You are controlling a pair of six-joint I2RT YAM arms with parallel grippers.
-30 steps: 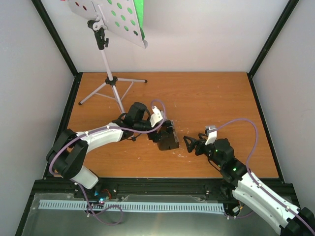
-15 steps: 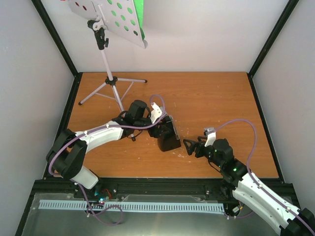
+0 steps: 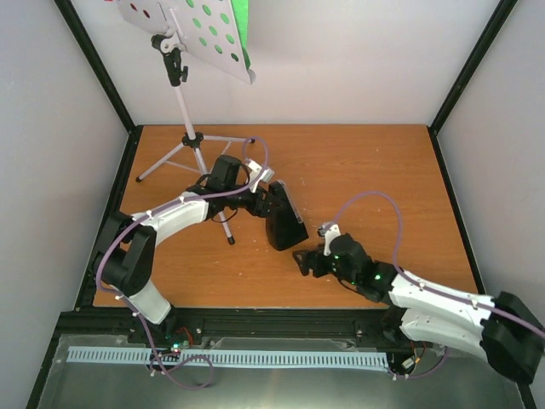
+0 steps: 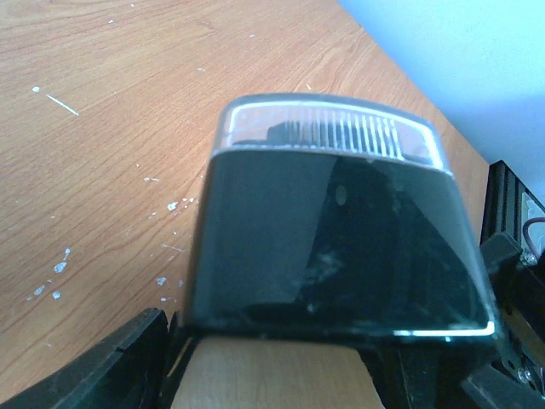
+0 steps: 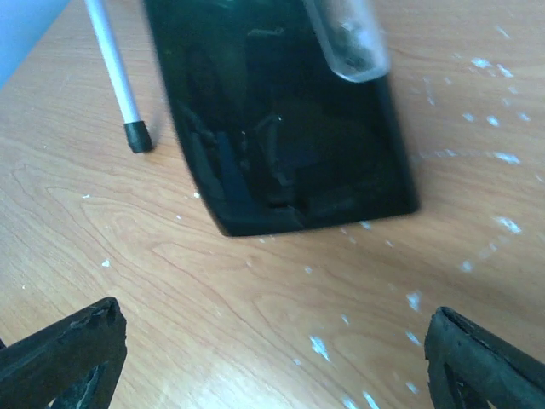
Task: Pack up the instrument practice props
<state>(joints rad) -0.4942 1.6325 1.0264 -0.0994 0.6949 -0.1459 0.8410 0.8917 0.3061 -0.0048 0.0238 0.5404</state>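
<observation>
The music stand (image 3: 181, 94) stands at the back left, its pale perforated desk (image 3: 189, 32) carrying a green sheet (image 3: 241, 24); red shows through some holes. The black metronome (image 3: 285, 225) is held up over mid-table, tilted. My left gripper (image 3: 271, 201) is shut on its far end. In the left wrist view the metronome (image 4: 332, 230) fills the space between my left gripper (image 4: 281, 379) jaws, its clear cover (image 4: 328, 128) pointing away. My right gripper (image 3: 304, 260) is open just in front of it. In the right wrist view the metronome (image 5: 281, 128) lies beyond my right gripper (image 5: 272, 366).
One silver tripod leg ends in a black rubber foot (image 5: 136, 136) right beside the metronome, and my left arm (image 3: 183, 211) crosses over that leg (image 3: 223, 223). Black frame rails (image 3: 128, 170) and white walls bound the wooden table (image 3: 383, 179).
My left gripper narrowed onto the metronome and turned it, tipping it back toward the stand. My right arm reached left, bringing its open gripper close to the metronome's near side.
</observation>
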